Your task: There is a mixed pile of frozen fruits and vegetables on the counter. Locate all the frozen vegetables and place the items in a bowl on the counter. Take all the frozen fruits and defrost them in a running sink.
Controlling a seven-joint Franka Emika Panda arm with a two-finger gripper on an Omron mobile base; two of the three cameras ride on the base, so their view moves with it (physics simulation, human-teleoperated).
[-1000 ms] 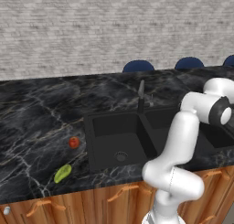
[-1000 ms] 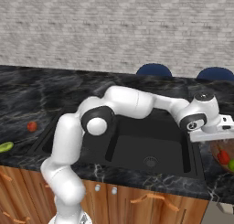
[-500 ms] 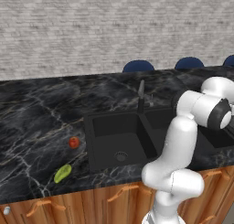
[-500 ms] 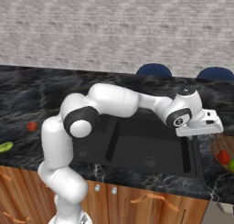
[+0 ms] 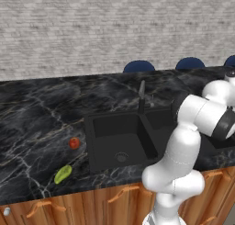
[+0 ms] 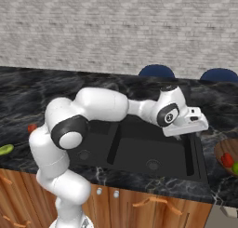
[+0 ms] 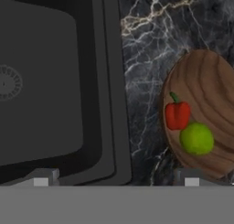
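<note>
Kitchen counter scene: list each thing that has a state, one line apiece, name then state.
gripper: open, empty, over the sink's right basin.
red chunk: lying in the wooden bowl.
green ball: in the bowl, beside the red chunk.
wooden bowl: upright on the counter, right of the sink.
red-orange ball: on the counter, left of the sink.
yellow-green oblong: lying near the counter's front edge.
sink: basins bare.
faucet: no water visible.
</note>
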